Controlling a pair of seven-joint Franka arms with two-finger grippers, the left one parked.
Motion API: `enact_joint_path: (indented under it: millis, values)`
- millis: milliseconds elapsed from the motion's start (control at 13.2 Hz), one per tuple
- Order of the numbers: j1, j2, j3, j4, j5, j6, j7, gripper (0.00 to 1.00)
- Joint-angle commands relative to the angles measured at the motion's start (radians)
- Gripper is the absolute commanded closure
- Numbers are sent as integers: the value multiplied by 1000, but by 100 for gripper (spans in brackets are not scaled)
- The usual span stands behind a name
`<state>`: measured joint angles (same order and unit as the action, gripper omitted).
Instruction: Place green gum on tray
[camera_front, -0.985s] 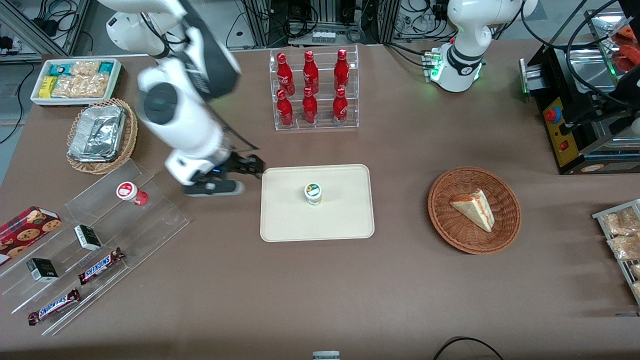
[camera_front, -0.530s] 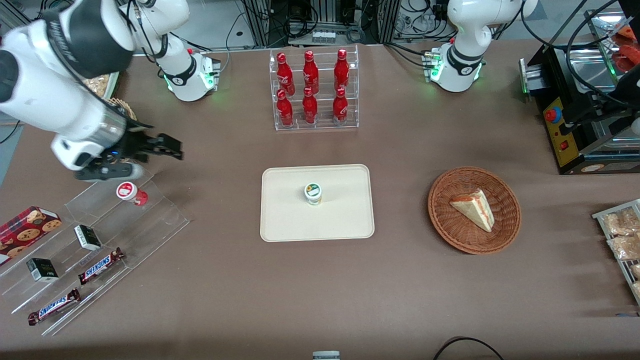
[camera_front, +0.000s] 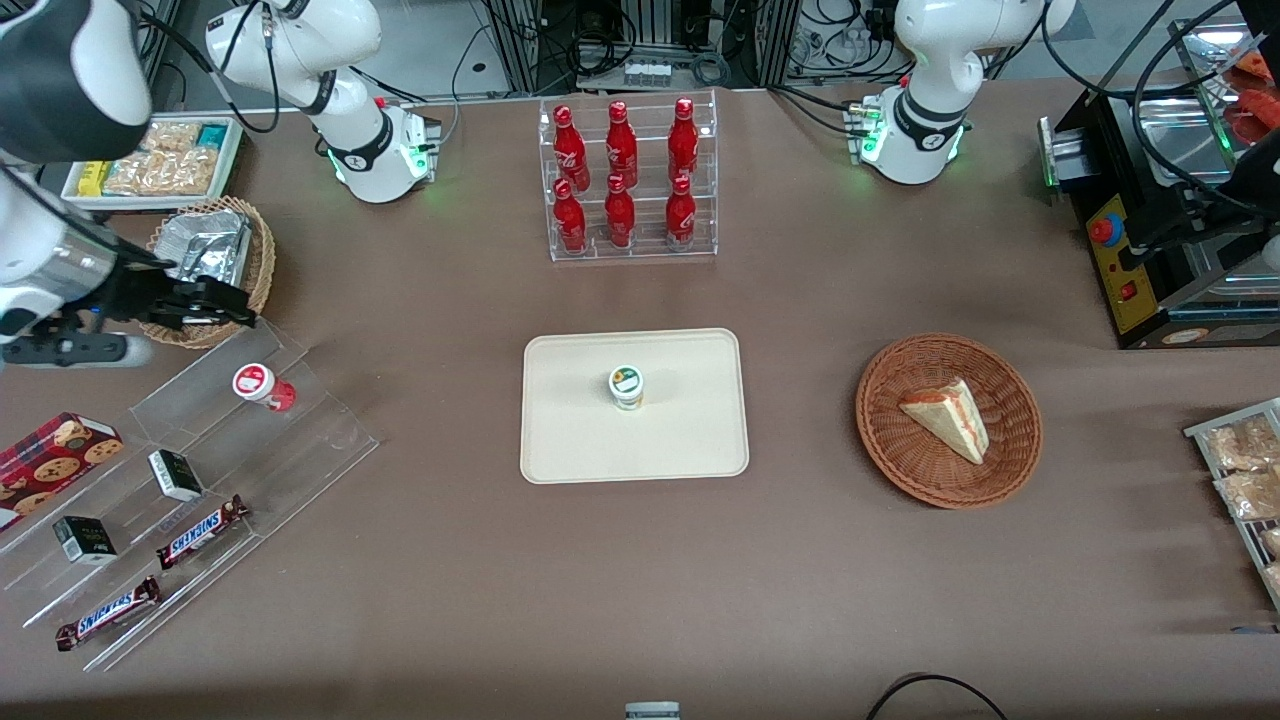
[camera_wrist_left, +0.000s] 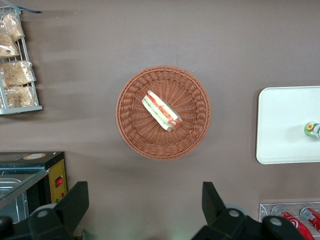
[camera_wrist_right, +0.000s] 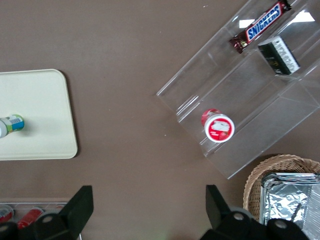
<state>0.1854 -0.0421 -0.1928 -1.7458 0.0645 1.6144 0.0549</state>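
Note:
The green gum (camera_front: 627, 387), a small bottle with a white-and-green lid, stands upright on the middle of the cream tray (camera_front: 570, 440). It also shows in the right wrist view (camera_wrist_right: 11, 124) on the tray (camera_wrist_right: 45, 115), and in the left wrist view (camera_wrist_left: 312, 129) on the tray (camera_wrist_left: 280, 125). My right gripper (camera_front: 215, 305) is open and empty, high above the table at the working arm's end, over bare table between the tray and the foil-filled wicker basket (camera_front: 205, 268). In the right wrist view the gripper (camera_wrist_right: 148, 210) has its jaws wide apart with only bare table between them.
A red-lidded bottle (camera_front: 262, 385) stands on a clear acrylic stepped rack (camera_front: 300, 420) with Snickers bars (camera_front: 200, 530) and small boxes. A rack of red bottles (camera_front: 625, 180) is farther from the front camera than the tray. A wicker basket with a sandwich (camera_front: 947, 420) lies toward the parked arm's end.
My right arm has swung away from the tray's edge toward the working arm's end of the table and risen. The green gum stays standing on the tray.

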Motion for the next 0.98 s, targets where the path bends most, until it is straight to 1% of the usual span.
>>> enact_joint_path:
  millis: [0,152,227,455,758,909]
  values:
    - [-121,33,100,68,-6,-47,-1,0]
    - [-161,41,133,77,-20,-44,-1,0]
    - [-178,56,151,93,-40,-45,-3,0]
    - [-222,85,179,123,-43,-45,-7,0]
    - [-233,96,179,134,-43,-45,-9,0]
    - [-222,96,177,134,-45,-45,-7,0]
